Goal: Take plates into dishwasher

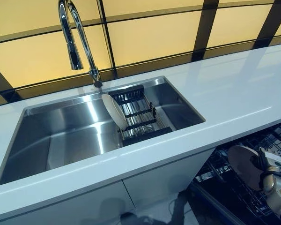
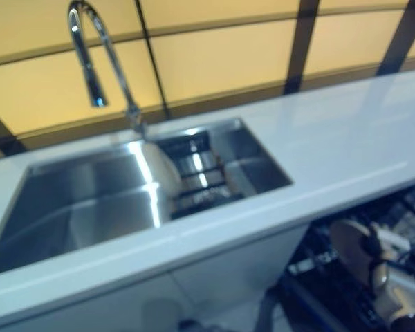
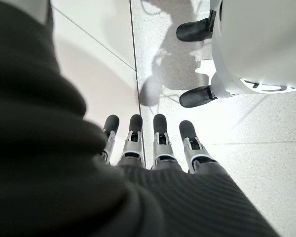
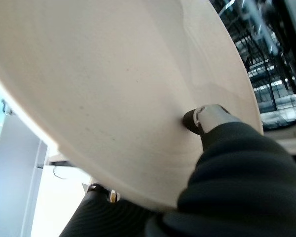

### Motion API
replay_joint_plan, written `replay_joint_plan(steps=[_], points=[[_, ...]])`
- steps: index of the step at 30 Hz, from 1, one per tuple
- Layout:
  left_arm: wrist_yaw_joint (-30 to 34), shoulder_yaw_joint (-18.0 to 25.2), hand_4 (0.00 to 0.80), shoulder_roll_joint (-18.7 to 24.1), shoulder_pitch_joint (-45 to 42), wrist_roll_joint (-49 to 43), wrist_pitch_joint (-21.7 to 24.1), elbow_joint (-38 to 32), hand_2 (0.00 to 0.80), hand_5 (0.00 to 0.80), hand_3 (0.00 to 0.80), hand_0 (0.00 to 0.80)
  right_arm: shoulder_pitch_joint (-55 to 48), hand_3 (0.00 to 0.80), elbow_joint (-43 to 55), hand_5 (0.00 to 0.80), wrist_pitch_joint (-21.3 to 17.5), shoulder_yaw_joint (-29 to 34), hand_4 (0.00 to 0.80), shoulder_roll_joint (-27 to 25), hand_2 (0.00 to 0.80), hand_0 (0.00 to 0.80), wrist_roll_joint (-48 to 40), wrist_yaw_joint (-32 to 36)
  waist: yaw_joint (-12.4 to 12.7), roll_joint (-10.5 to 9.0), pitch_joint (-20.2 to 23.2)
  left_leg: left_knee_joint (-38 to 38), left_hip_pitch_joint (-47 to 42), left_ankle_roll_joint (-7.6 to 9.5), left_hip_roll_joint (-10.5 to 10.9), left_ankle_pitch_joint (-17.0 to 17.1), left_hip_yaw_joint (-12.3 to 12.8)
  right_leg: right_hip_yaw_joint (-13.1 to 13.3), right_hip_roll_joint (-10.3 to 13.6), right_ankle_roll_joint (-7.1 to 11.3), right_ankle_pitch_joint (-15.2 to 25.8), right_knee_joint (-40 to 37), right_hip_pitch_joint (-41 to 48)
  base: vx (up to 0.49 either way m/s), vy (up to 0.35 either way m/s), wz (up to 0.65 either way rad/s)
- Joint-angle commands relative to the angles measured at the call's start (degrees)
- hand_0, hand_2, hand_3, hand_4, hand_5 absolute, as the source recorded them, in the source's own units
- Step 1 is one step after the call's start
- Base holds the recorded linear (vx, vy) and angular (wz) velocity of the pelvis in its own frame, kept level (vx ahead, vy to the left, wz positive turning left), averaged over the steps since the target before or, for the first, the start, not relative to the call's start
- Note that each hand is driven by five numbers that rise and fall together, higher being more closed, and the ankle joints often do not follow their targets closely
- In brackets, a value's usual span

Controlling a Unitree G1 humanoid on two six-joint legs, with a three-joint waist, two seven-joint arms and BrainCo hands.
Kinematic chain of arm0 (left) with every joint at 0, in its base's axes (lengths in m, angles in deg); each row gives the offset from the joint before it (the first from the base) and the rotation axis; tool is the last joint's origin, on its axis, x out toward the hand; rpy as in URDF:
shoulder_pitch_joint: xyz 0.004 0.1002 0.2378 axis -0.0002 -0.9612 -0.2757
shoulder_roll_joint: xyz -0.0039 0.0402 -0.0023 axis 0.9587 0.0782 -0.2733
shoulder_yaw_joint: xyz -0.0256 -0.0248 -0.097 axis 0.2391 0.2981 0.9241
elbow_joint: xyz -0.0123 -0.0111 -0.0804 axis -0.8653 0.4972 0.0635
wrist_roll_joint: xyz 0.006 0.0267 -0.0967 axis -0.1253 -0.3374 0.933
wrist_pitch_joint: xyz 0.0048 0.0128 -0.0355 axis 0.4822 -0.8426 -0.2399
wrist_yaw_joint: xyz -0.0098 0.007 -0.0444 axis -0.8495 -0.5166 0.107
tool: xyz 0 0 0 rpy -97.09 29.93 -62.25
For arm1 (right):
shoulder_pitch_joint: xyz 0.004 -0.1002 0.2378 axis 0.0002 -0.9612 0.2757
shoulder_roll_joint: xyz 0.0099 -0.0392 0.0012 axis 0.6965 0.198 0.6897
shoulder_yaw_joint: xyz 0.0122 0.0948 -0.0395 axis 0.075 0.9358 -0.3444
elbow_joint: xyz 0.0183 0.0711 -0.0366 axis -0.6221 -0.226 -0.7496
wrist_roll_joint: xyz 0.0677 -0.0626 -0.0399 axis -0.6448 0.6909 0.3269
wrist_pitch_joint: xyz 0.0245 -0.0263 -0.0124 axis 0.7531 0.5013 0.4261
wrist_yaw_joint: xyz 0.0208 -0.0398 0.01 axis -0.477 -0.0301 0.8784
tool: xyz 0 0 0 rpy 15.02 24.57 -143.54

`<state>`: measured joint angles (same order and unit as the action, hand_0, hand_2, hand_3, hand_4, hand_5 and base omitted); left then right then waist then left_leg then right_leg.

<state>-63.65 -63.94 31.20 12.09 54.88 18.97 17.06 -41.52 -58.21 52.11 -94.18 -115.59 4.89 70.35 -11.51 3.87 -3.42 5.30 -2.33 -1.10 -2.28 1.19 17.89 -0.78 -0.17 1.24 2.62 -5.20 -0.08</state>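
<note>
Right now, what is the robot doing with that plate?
The robot's right hand is holding a cream plate over the open dishwasher rack, below the white counter. Another plate stands on edge in the dish rack inside the sink. The left hand hangs open over the floor, holding nothing.

- We see only part of the dishwasher rack, cut off by the picture's right edge and tucked under the countertop.
- The plate overruns the right wrist view, hiding most of the right hand.
- The left hand shows fingertips only; its thumb stays hidden.
</note>
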Motion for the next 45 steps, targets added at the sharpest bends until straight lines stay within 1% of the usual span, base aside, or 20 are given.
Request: replay_joint_plan(steps=[1, 4, 9, 19, 23, 24, 25, 28, 32, 37, 40, 45], points=[[0.53, -2.01, 0.000, 1.64, 2.46, -0.57, 0.09, 0.02, 0.000, 0.000, 0.000, 0.000, 6.25, 0.800, -4.93, 0.800, 1.15, -0.65, 0.800, 0.99, 0.800, 0.800, -2.58, -3.41, 2.25, -0.96, 0.06, -0.30, -1.74, 1.43, -1.23, -5.26, -2.37, -3.25, 1.91, 4.46, -0.93, 0.20, -0.53, 0.000, 0.000, 0.00], [0.30, -2.36, 0.000, 1.61, 2.68, -0.47, -0.15, -0.04, 0.000, 0.000, 0.000, 0.000, 6.52, 0.800, -6.99, 0.800, 2.14, -2.06, 0.800, 2.40, 0.800, 0.800, -3.76, -3.44, 2.52, -1.00, 0.13, -0.30, -1.78, 1.46, -1.26, -5.26, -2.53, -3.28, 1.96, 4.43, -0.94, 0.20, -0.46, 0.002, -0.001, 0.02], [0.47, -2.56, 0.000, 1.65, 3.00, -0.88, 0.01, 0.42, 0.000, 0.000, 0.000, 0.000, 7.01, 0.800, -10.98, 0.800, 2.66, -3.61, 0.800, 4.36, 0.800, 0.800, -5.95, -3.98, 2.96, -0.94, 0.17, -0.30, -1.87, 1.40, -1.32, -5.19, -2.85, -3.32, 2.03, 4.32, -0.99, 0.20, -0.26, 0.006, 0.000, 0.06], [0.87, -3.19, 0.000, 1.61, 3.56, -1.13, -0.07, 0.84, 0.000, 0.000, 0.000, 0.000, 7.68, 0.800, -15.76, 0.800, 2.37, -4.73, 0.800, 6.67, 0.800, 0.800, -7.12, -4.73, 3.43, -0.85, 0.46, -0.30, -1.99, 1.39, -1.36, -5.06, -3.30, -3.20, 2.21, 4.32, -0.96, 0.20, -0.12, 0.004, 0.001, 0.03], [0.91, -3.24, 0.000, 1.65, 3.82, -1.02, -0.32, 0.89, 0.000, 0.000, 0.000, 0.000, 8.05, 0.800, -15.15, 0.800, 1.96, -4.72, 0.800, 6.53, 0.800, 0.800, -7.10, -4.72, 3.35, -0.92, 0.58, -0.30, -2.00, 1.36, -1.40, -5.12, -3.48, -2.98, 2.20, 4.34, -0.96, 0.20, -0.16, 0.000, 0.000, 0.00], [0.96, -3.12, 0.000, 1.69, 3.84, -1.08, -0.35, 0.91, 0.000, 0.000, 0.000, 0.000, 7.93, 0.602, -14.75, 0.602, 1.86, -4.55, 0.602, 6.42, 0.602, 0.602, -6.92, -4.98, 3.29, -0.96, 0.56, -0.30, -2.02, 1.36, -1.42, -5.12, -3.48, -2.93, 2.19, 4.35, -0.92, 0.20, -0.17, 0.000, 0.000, 0.00], [0.92, -3.14, 0.000, 1.68, 3.74, -1.12, -0.32, 0.85, 0.000, 0.000, 0.000, 0.000, 7.61, 0.000, -14.29, 0.000, 1.74, -4.41, 0.000, 6.37, 0.000, 0.000, -7.13, -5.16, 3.26, -1.04, 0.58, -0.30, -2.04, 1.34, -1.43, -5.15, -3.44, -2.92, 2.20, 4.41, -0.91, 0.20, -0.16, 0.000, 0.000, 0.00], [0.69, -2.97, 0.000, 1.64, 3.49, -1.00, -0.50, 0.46, 0.000, 0.000, 0.000, 0.000, 6.72, 0.000, -12.14, 0.000, 2.53, -3.90, 0.000, 6.34, 0.000, 0.000, -7.54, -6.31, 3.06, -1.27, 0.51, -0.30, -2.10, 1.31, -1.48, -5.17, -3.46, -2.64, 2.16, 4.45, -0.85, 0.20, -0.17, 0.000, 0.000, 0.00], [0.73, -2.27, 0.000, 1.51, 3.22, -1.06, -0.33, 0.33, 0.000, 0.000, 0.000, 0.000, 5.10, 0.000, -9.20, 0.000, 2.93, -2.16, 0.000, 5.57, 0.000, 0.000, -7.36, -6.13, 2.55, -1.65, 0.49, -0.30, -2.12, 1.40, -1.52, -5.17, -3.16, -2.16, 2.08, 4.47, -0.68, 0.20, -0.31, 0.000, 0.000, 0.00], [0.24, -0.90, 0.000, 1.31, 2.33, -1.11, -0.04, 0.02, 0.000, 0.000, 0.000, 0.000, 1.07, 0.000, -3.74, 0.000, 1.63, 2.79, 0.000, 3.68, 0.000, 0.000, -5.40, -4.59, 1.70, -2.01, 0.42, -0.30, -2.43, 1.46, -1.60, -5.40, -2.78, -1.65, 1.88, 4.64, -0.65, 0.20, -0.10, 0.007, 0.004, 0.00], [0.22, 0.59, 0.000, 1.23, 1.85, -1.59, 0.28, 0.26, 0.000, 0.000, 0.000, 0.000, -1.90, 0.000, 1.64, 0.000, 2.46, 6.29, 0.000, 2.80, 0.000, 0.000, -3.98, -3.07, 0.95, -2.42, 0.24, -0.30, -2.37, 1.51, -1.57, -5.39, -2.51, -1.28, 1.79, 4.71, -0.51, 0.20, -0.27, 0.000, 0.000, 0.00], [0.19, 2.43, 0.000, 0.98, 1.51, -1.59, 0.68, 0.78, 0.000, 0.000, 0.000, 0.000, -6.04, 0.000, 9.35, 0.000, 2.69, 12.50, 0.000, 0.43, 0.000, 0.000, -2.46, -0.96, -0.51, -3.05, -0.03, -0.30, -2.42, 1.67, -1.53, -5.54, -1.70, -0.52, 1.61, 4.93, -0.17, 0.20, -0.53, 0.008, 0.023, -0.04]])
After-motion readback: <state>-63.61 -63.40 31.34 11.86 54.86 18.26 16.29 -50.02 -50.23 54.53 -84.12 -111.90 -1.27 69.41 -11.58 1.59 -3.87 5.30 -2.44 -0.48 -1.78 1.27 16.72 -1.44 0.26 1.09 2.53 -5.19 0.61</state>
